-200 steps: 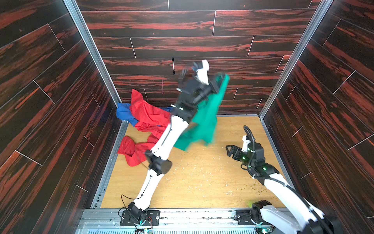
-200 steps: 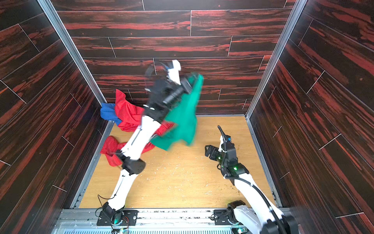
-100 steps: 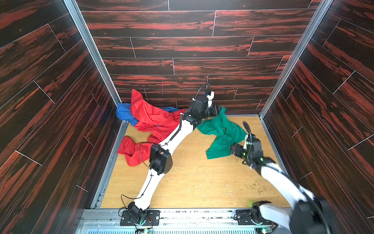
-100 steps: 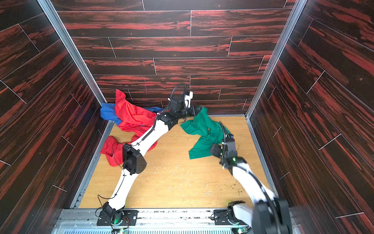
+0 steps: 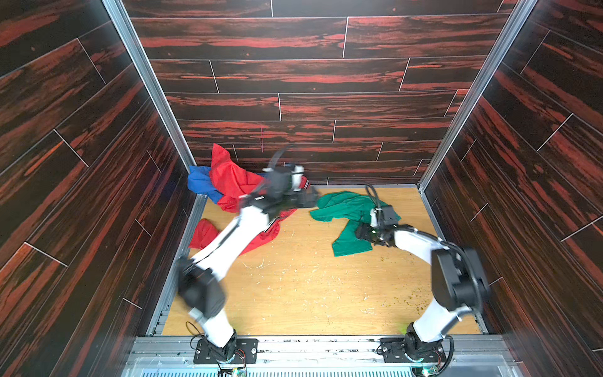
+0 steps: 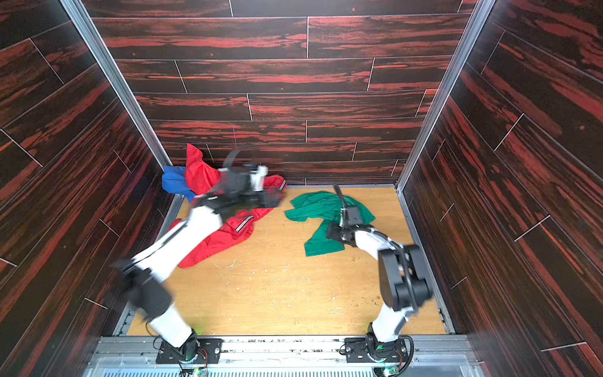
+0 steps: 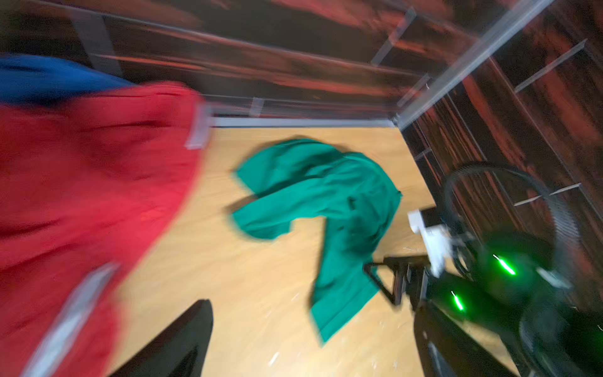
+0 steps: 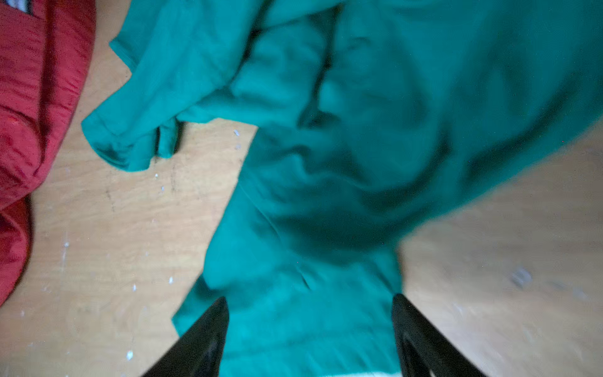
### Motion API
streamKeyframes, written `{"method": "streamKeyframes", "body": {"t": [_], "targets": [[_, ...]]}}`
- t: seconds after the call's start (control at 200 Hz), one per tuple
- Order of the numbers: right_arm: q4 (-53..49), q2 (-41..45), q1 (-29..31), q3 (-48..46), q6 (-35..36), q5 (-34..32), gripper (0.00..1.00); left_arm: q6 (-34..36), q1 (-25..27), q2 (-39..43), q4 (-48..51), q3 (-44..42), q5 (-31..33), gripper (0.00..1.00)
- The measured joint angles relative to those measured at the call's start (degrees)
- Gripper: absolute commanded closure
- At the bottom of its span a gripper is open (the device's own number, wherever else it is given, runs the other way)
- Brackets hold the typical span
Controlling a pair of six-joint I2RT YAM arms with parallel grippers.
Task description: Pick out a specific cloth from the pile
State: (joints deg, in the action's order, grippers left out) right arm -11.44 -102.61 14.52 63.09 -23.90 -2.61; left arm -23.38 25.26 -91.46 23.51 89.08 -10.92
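green cloth (image 5: 347, 207) lies crumpled on the table (image 5: 293, 293), back right, apart from the red-and-blue pile (image 5: 233, 186). left gripper (image 5: 308, 199) blurred between them, fingers (image 7: 182, 339) apart, empty. right gripper (image 8: 308, 300) low over the cloth, fingers (image 8: 208, 329) apart, straddling it.

Cloth (image 5: 346, 209) R of pile (image 5: 235, 186), on table (image 5: 293, 287)

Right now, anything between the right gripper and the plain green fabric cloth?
Nothing visible. The right gripper hangs open over the plain green soft cloth on the wooden tabletop; the red striped-trim garment lies apart.
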Motion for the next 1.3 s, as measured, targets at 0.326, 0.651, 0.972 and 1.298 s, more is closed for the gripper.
{"method": "streamKeyframes", "body": {"t": [0.326,0.651,0.972,1.298], "targets": [[-12.13,-11.32,1.18,12.66,3.43,-3.89,0.43,3.26,1.01,11.15,5.7,-11.08,1.31,0.01],[-17.22,-12.57,1.18,16.63,5.51,-4.55,1.0,5.03,0.9,12.96,4.87,-15.72,-1.27,0.01],[-27.54,-4.81,-9.18,50.86,6.6,3.74,1.0,5.62,0.9,15.8,2.23,-19.39,-3.21,0.01],[-30.82,-3.21,-17.79,93.42,7.96,3.93,1.0,4.44,0.9,18.23,-1.55,-23.45,-2.36,0.01]]}}
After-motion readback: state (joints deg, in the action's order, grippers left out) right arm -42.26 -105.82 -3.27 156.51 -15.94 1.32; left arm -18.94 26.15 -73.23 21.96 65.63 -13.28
